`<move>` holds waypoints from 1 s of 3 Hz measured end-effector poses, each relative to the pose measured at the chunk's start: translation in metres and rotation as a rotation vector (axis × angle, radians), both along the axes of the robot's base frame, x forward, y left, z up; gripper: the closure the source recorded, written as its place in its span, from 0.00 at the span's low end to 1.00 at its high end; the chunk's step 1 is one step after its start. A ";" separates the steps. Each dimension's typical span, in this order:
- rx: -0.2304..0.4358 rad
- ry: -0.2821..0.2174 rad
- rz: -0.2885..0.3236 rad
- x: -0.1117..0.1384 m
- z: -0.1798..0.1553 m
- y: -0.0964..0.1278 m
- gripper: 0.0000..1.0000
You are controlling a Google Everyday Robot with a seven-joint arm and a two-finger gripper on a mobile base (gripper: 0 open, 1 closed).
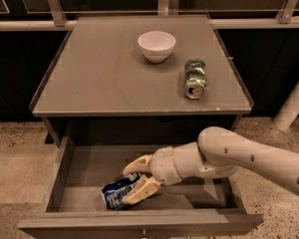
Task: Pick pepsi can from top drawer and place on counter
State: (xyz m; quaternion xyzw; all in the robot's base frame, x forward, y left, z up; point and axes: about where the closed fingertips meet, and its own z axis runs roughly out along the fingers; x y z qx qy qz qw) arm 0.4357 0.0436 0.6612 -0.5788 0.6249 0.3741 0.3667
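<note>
The pepsi can (115,193), dark blue with white markings and dented, lies on its side on the floor of the open top drawer (65,171), left of centre. My gripper (128,185) reaches into the drawer from the right. Its tan fingers (141,190) are closed, one behind the can's right end and one in front of it. The far finger is against the can. The counter (99,78) is directly above the drawer.
On the counter stand a white bowl (156,45) at the back centre and a green and silver can (195,78) lying on its side at the right. My white arm (249,158) crosses the drawer's right side. The drawer's front panel (139,225) is nearest the camera.
</note>
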 end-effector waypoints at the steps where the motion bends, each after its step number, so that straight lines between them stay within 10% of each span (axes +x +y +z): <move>1: 0.001 -0.052 -0.061 -0.007 0.038 -0.015 1.00; 3: -0.021 -0.116 -0.109 -0.013 0.086 -0.027 1.00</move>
